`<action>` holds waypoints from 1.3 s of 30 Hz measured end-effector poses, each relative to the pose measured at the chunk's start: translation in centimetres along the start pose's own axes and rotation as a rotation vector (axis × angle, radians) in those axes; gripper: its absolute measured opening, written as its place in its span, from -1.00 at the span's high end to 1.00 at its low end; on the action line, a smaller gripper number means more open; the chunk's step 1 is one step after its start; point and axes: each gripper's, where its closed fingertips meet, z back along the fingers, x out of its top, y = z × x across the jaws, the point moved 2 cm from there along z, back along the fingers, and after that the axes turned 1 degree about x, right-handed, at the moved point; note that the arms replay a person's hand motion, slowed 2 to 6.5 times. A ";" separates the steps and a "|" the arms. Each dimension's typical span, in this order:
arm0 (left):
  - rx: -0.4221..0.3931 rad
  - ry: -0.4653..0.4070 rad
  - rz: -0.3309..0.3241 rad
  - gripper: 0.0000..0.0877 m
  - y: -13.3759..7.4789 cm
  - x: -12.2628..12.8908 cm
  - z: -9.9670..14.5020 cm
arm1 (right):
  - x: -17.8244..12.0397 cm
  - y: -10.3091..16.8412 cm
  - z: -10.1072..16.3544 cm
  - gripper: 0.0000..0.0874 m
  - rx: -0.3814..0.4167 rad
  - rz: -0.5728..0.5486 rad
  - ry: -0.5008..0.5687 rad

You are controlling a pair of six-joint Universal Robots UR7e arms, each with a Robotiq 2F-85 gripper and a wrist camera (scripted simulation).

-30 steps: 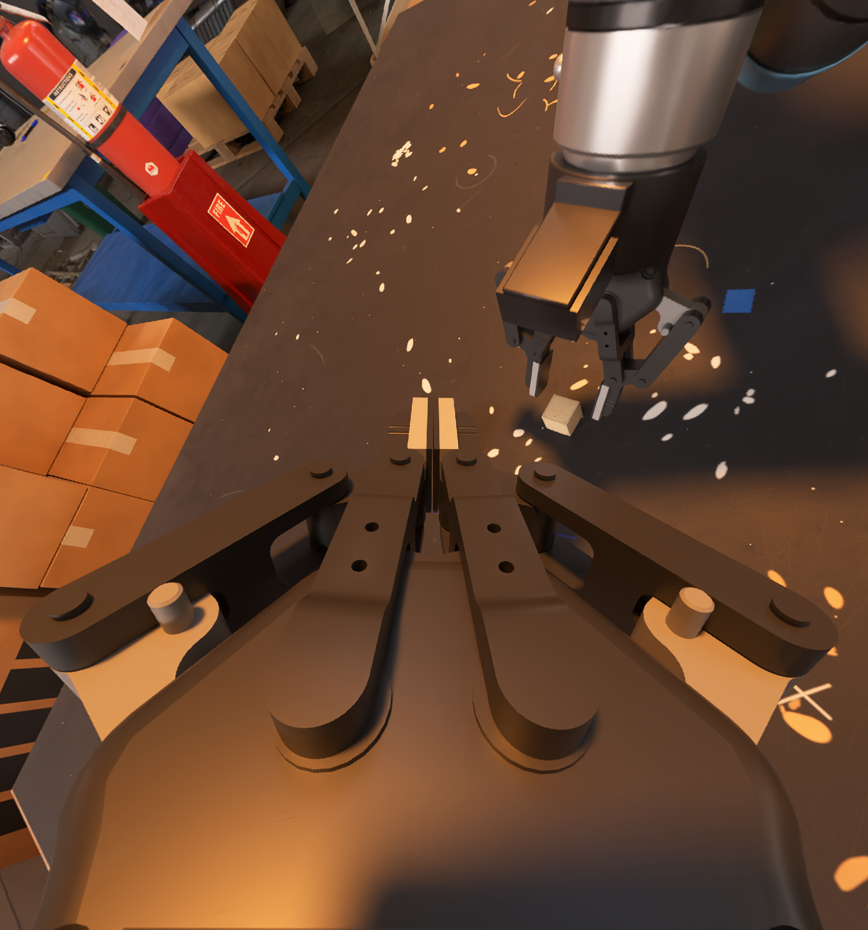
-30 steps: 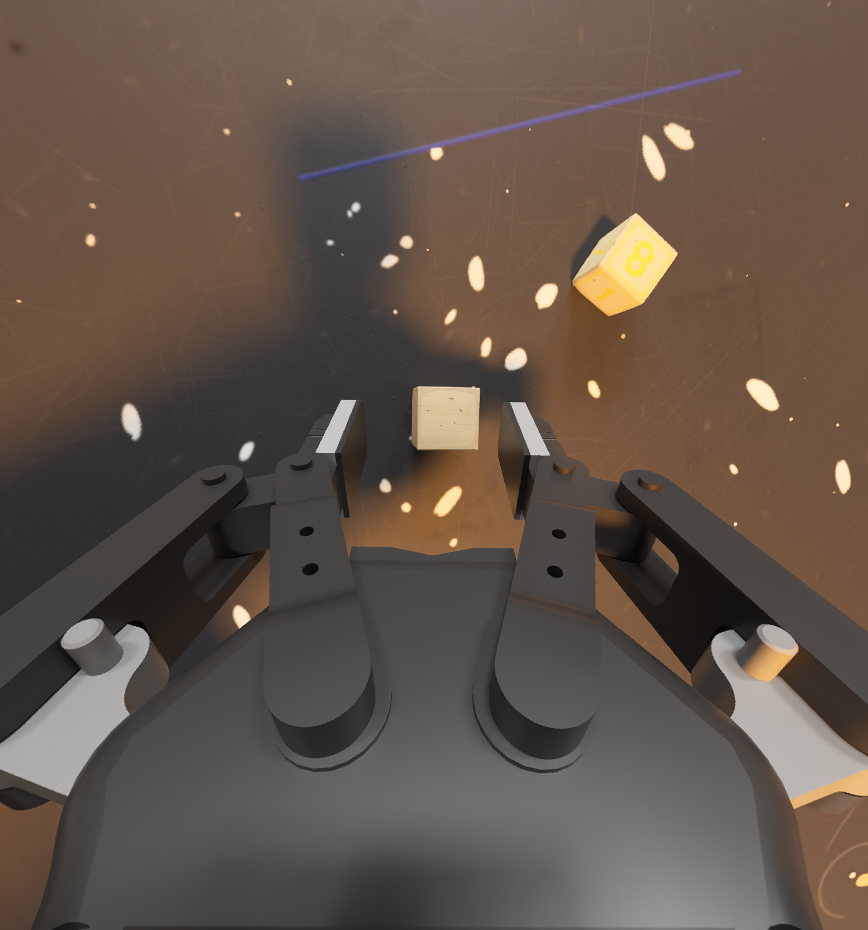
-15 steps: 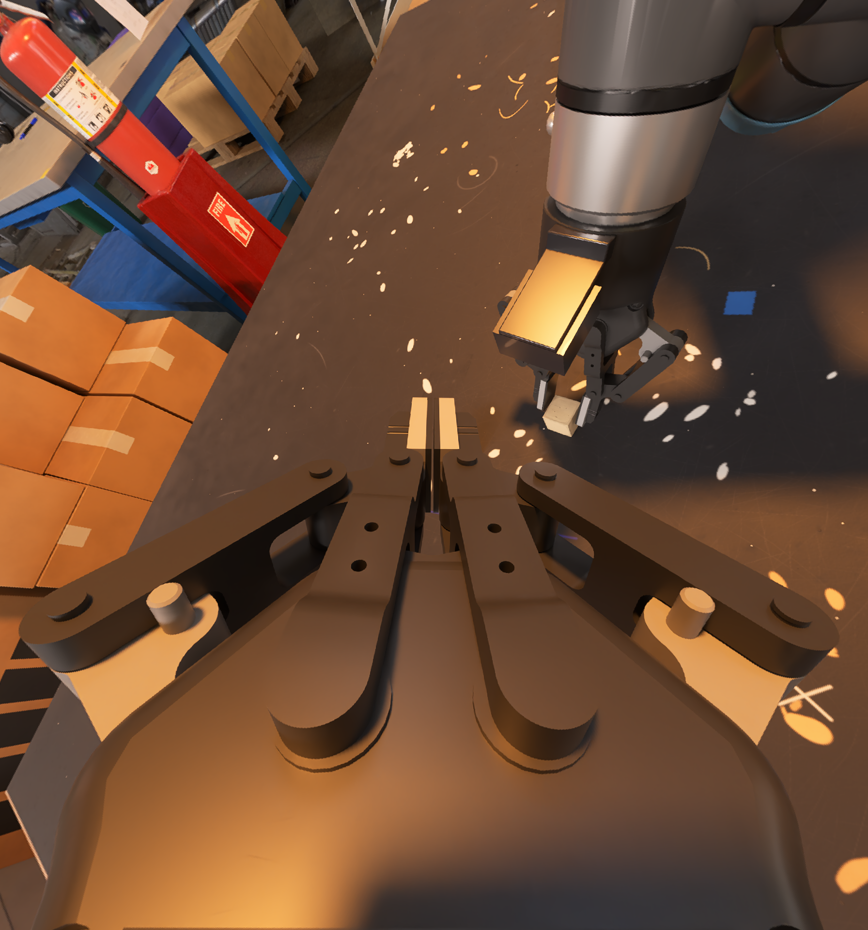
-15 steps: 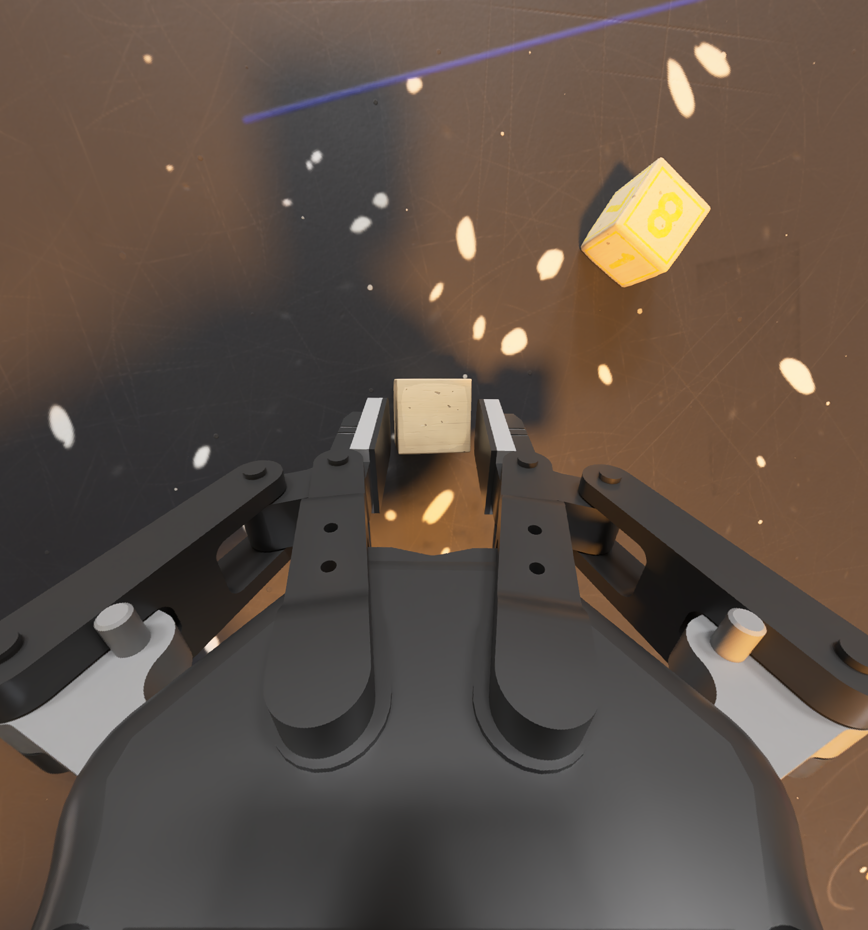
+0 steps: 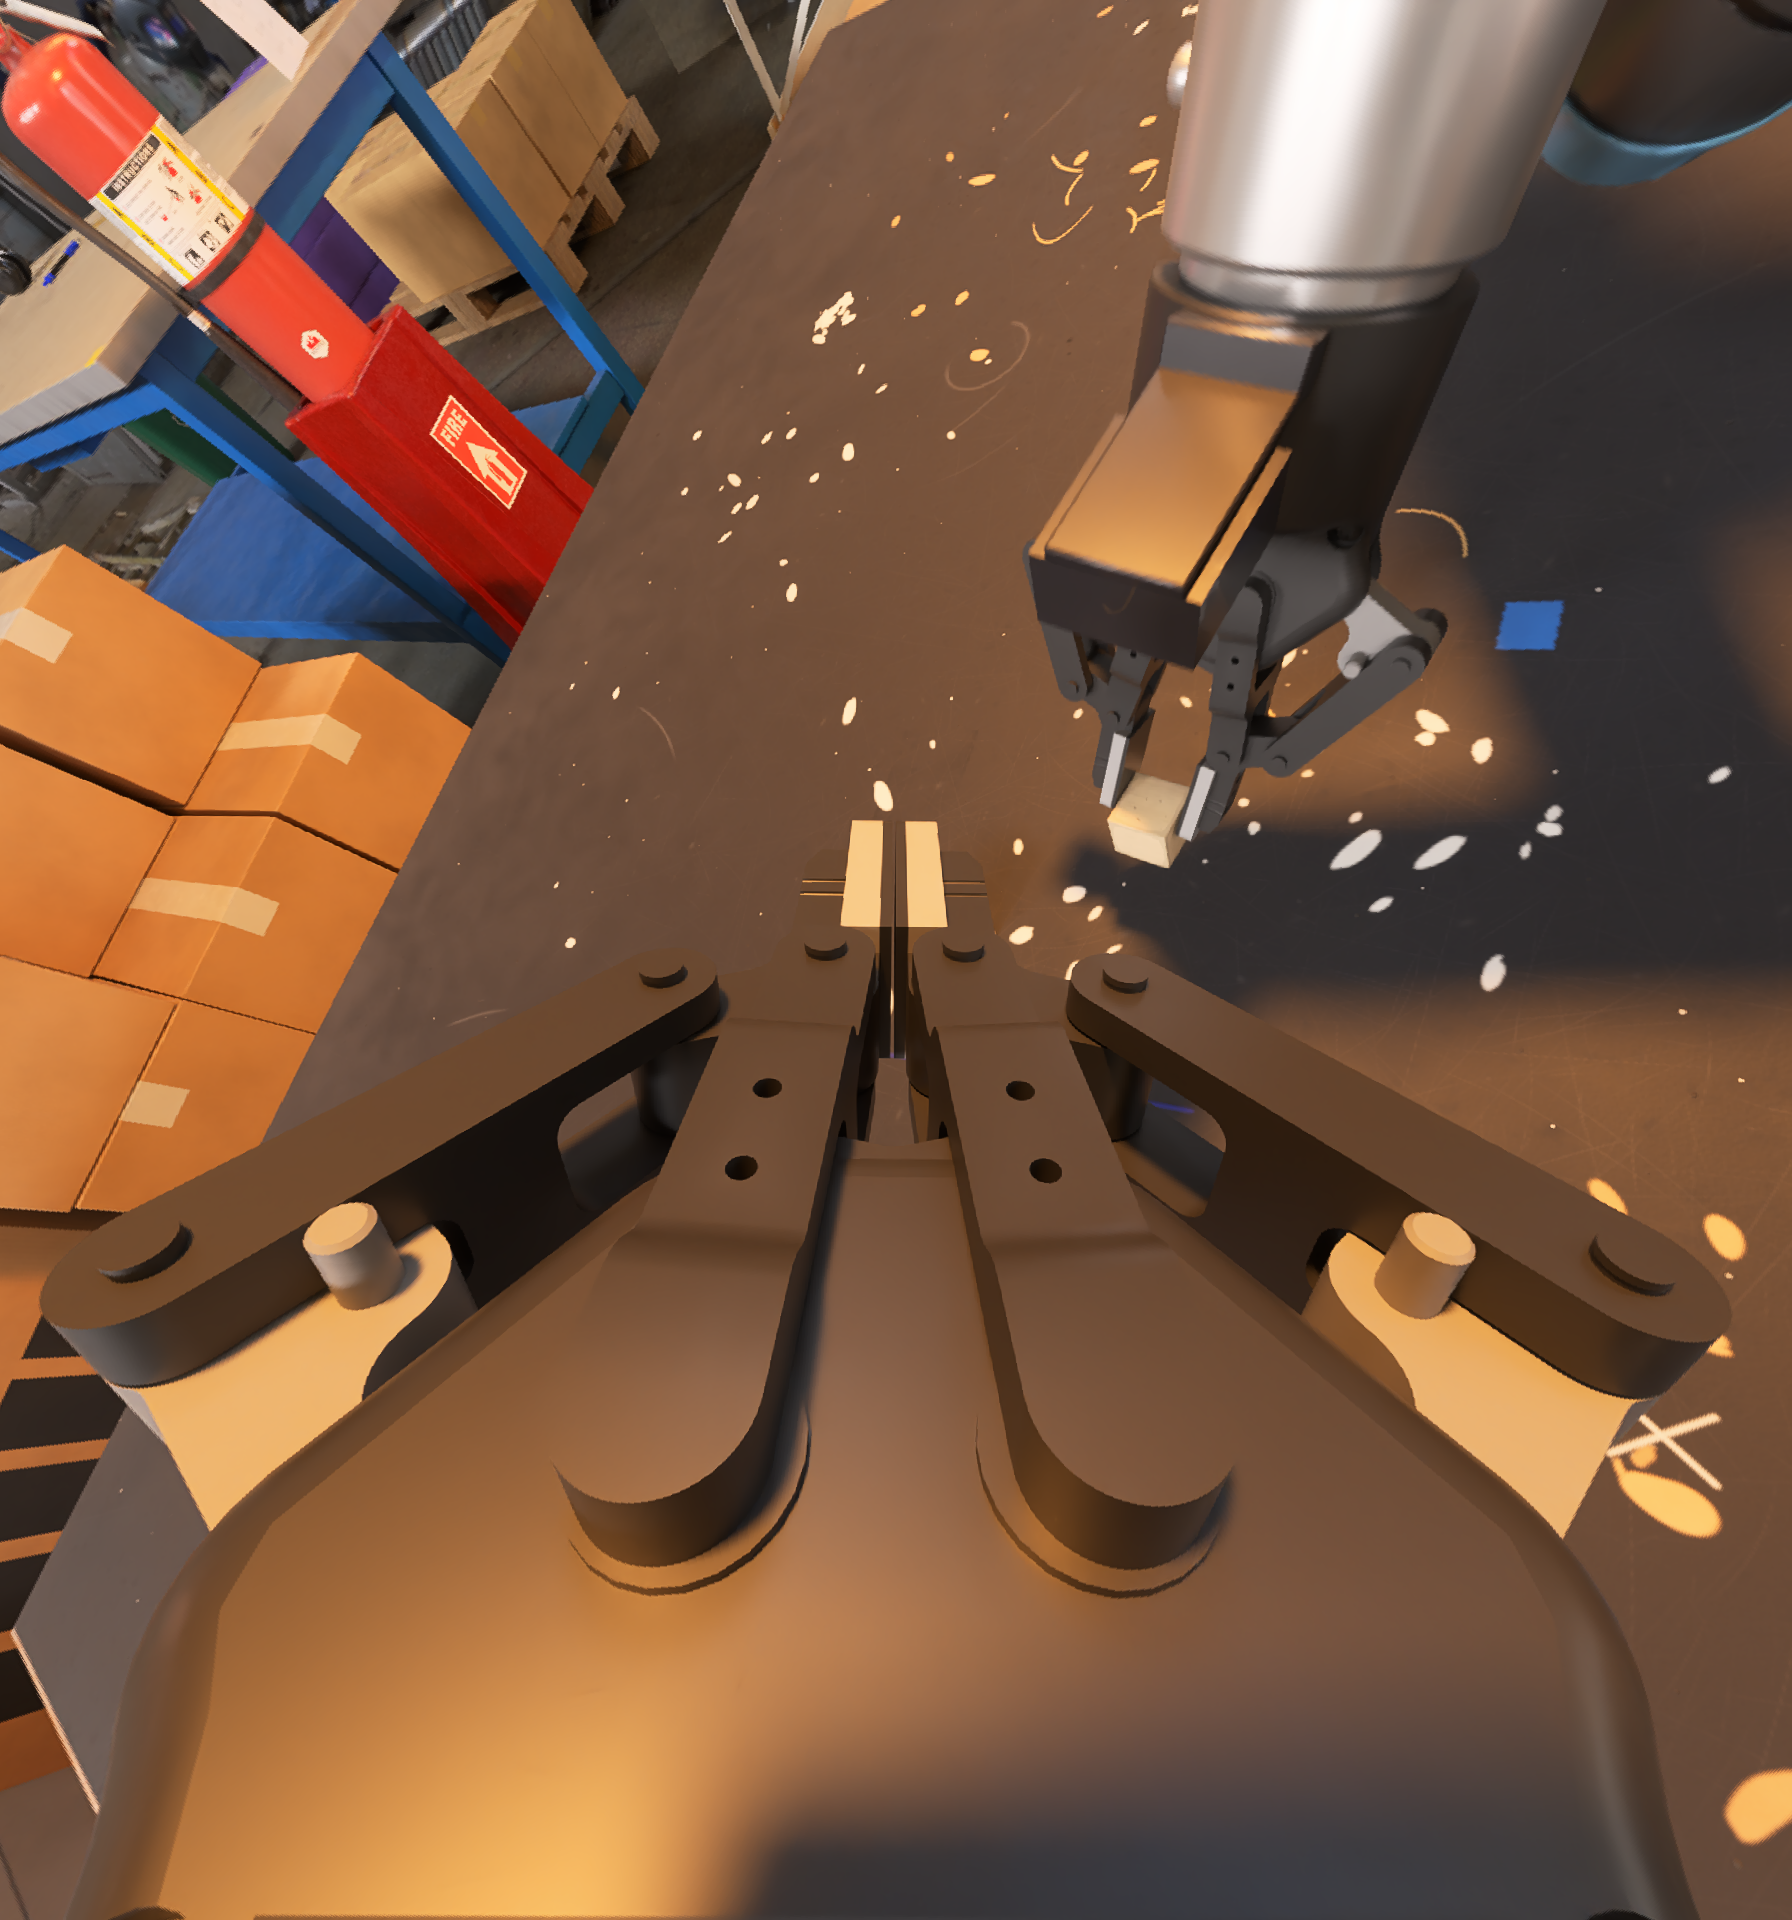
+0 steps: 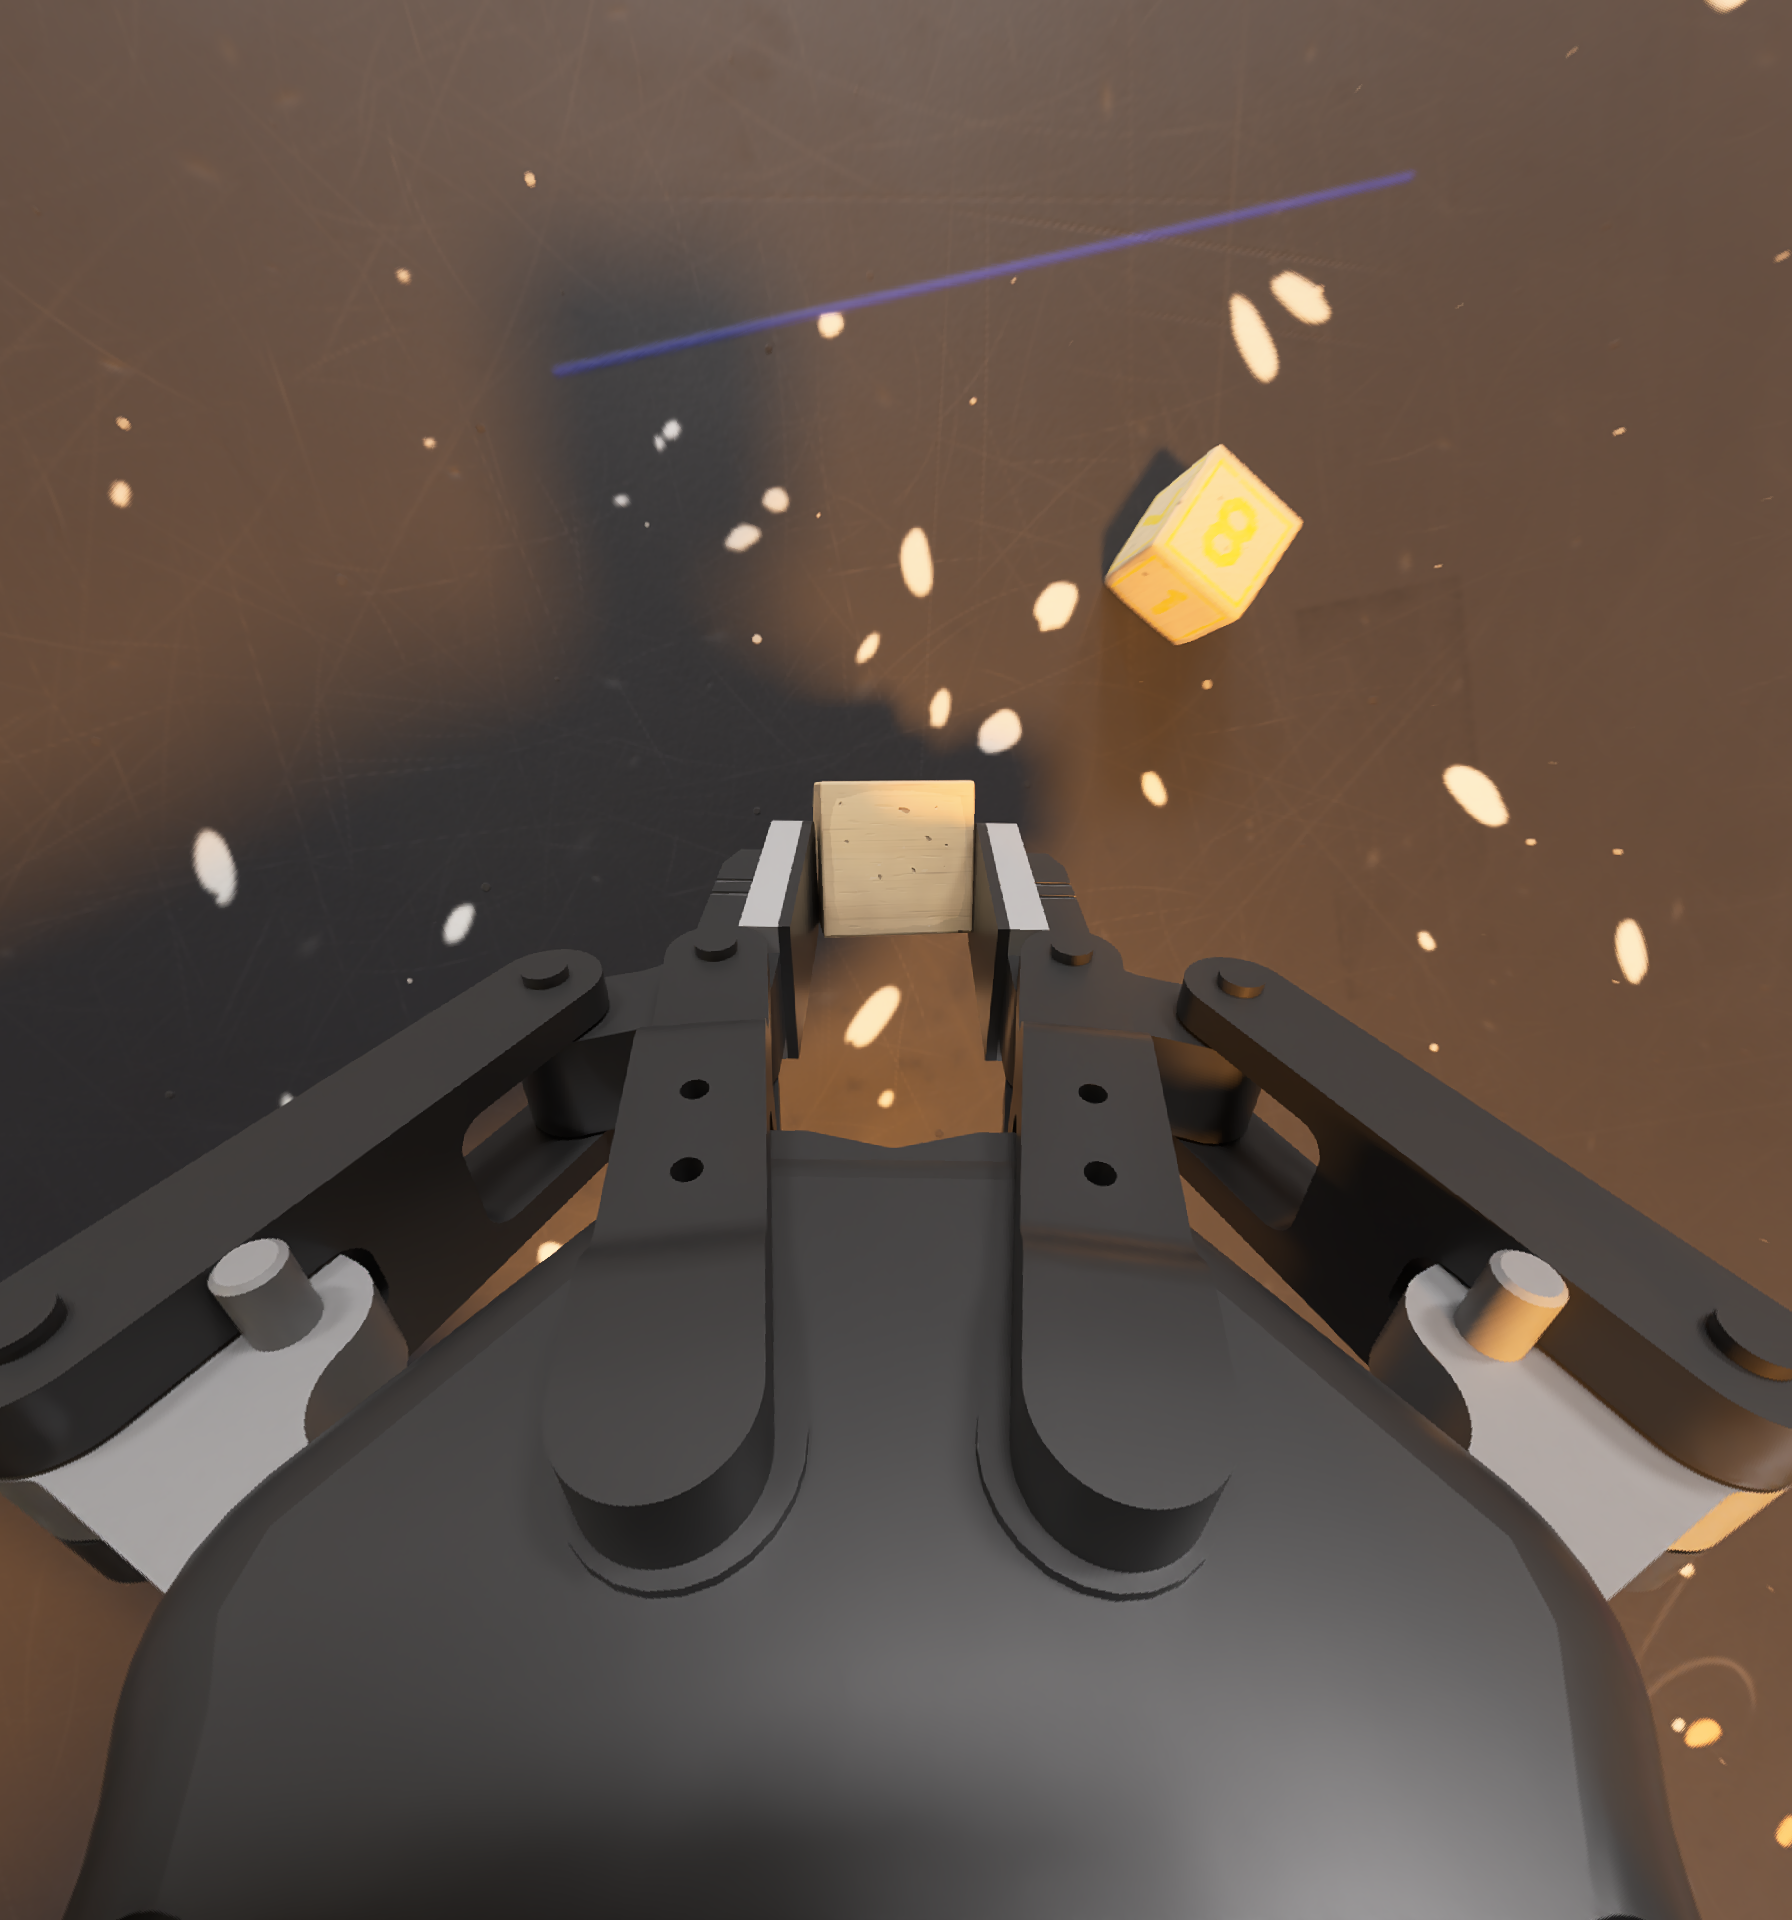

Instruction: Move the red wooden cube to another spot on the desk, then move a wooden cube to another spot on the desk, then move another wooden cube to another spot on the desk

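Note:
My right gripper is shut on a plain pale wooden cube and holds it clear of the dark desk. In the left wrist view the same right gripper hangs over the desk with the plain cube between its fingertips, lifted a little. A yellow wooden cube with printed faces lies on the desk ahead and to the right. My left gripper is shut and empty, hovering over the desk left of the right gripper. No red cube is in view.
The desk's left edge runs diagonally in the left wrist view; beyond it stand cardboard boxes, a red fire cabinet, a fire extinguisher and a blue rack. A small blue square and a thin blue line mark the desk.
My right gripper lowered over the plain cube, closed its fingers on it, and has lifted it off the desk. The left gripper has not moved.

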 end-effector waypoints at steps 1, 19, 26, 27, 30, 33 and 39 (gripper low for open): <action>0.000 0.000 0.000 0.99 0.0 0.0 0.0 | 0.1 -0.1 0.5 0.39 -0.008 0.001 -0.008; 0.012 -0.013 0.005 0.99 0.2 0.1 0.5 | -1.7 -4.7 14.9 0.39 -0.330 -0.198 -0.308; 0.014 -0.018 0.006 0.99 0.2 0.2 0.6 | -8.0 -8.0 19.0 0.39 -0.531 -0.419 -0.299; 0.014 -0.018 0.006 0.99 0.2 0.2 0.6 | -9.1 -8.5 19.3 0.39 -0.557 -0.454 -0.288; 0.013 -0.018 0.006 0.99 0.2 0.2 0.6 | -12.6 -9.6 19.7 0.39 -0.616 -0.574 -0.236; 0.012 -0.016 0.006 0.99 0.2 0.2 0.5 | -16.2 -10.4 19.4 0.39 -0.648 -0.700 -0.168; 0.010 -0.010 0.004 0.99 0.1 0.2 0.3 | -22.2 -11.2 17.9 0.39 -0.666 -0.911 -0.042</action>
